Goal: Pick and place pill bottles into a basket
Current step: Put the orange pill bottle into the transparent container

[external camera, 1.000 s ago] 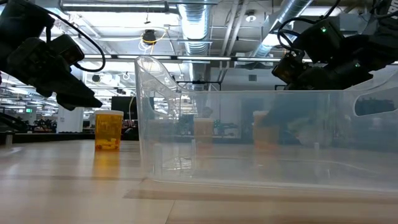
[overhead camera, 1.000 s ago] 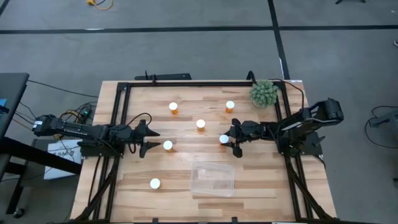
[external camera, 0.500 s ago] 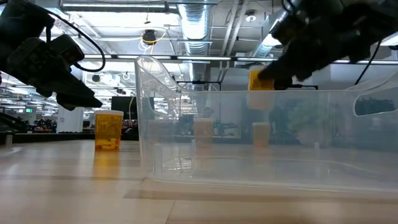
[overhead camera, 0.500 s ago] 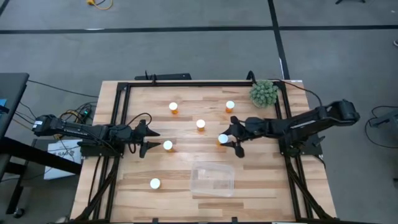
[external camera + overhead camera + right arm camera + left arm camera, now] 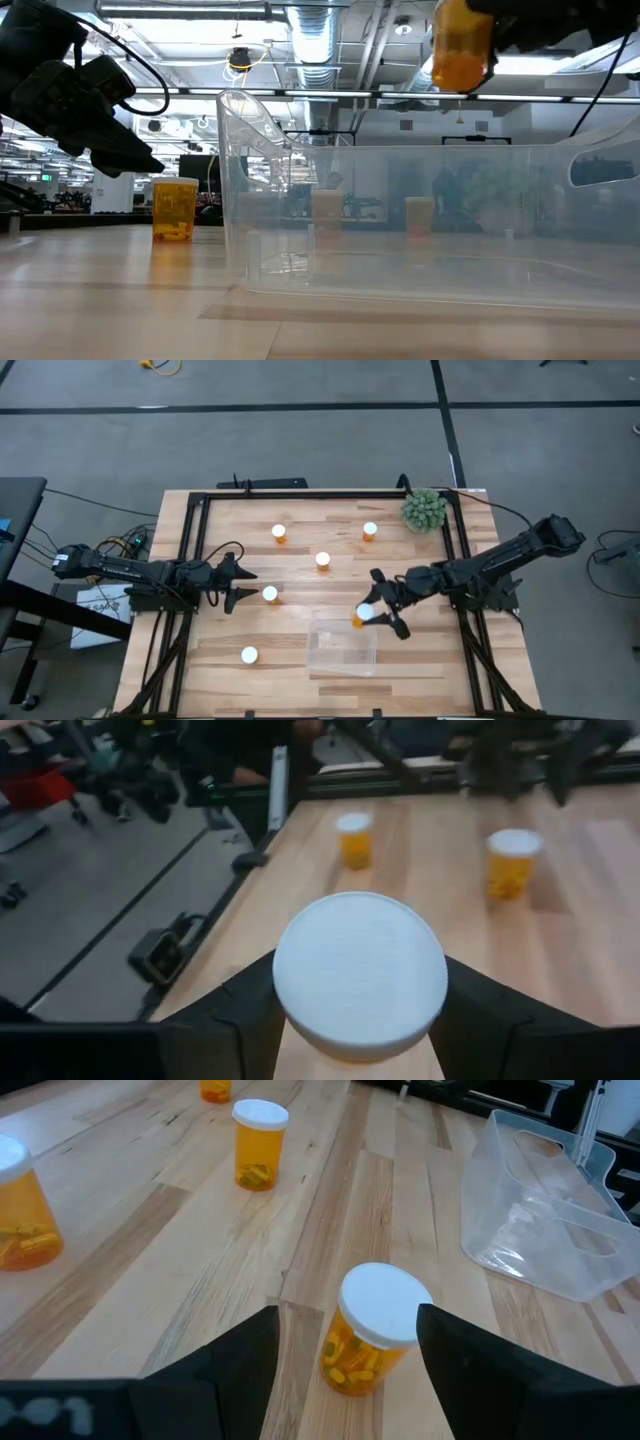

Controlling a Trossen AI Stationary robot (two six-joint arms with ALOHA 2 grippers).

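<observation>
My right gripper is shut on an orange pill bottle with a white cap, held in the air over the far right corner of the clear basket; the low view shows this bottle high above the basket's rim. My left gripper is open at the table's left. A standing bottle is just ahead of its fingertips, untouched. Three more bottles stand at the far side, and one stands near the front left. My right gripper pinches the bottle between its two fingers, one on each side just under the white cap; the cap hides the contact itself. The fingers come at it from the table's right, slanting down. The bottle is lifted clear, roughly upright, cap up.
A green spiky plant ball sits at the far right corner. A black metal frame runs round the table top. Bare wood lies between the basket and the near edge.
My right gripper has lifted the bottle off the table and carried it up and toward the near edge, to above the basket's far right corner. The bottle has gone from standing on the wood to hanging high above the basket rim.
</observation>
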